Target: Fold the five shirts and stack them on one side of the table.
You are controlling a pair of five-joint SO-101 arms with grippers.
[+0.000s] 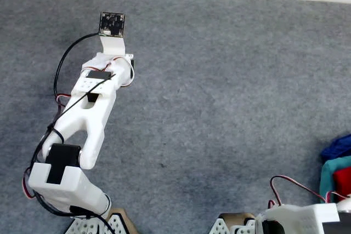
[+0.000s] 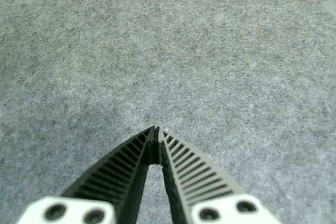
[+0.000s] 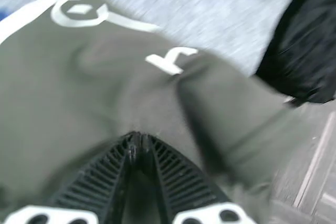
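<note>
Now the left gripper [image 2: 157, 132], clenched on nothing, hangs over the grey felt-like table [image 1: 219, 80]; the right gripper [image 3: 137, 142], clenched too (whether on cloth is unclear), is over a dark olive shirt with white print [image 3: 79, 87].

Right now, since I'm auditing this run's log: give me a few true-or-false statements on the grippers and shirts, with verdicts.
1. The left gripper is shut. True.
2. The left gripper holds a shirt. False: it is over bare table.
3. The right gripper is over an olive shirt. True.
4. Shirts lie mid-table in the high view. False: the coloured shirts are at that view's right edge.
</note>
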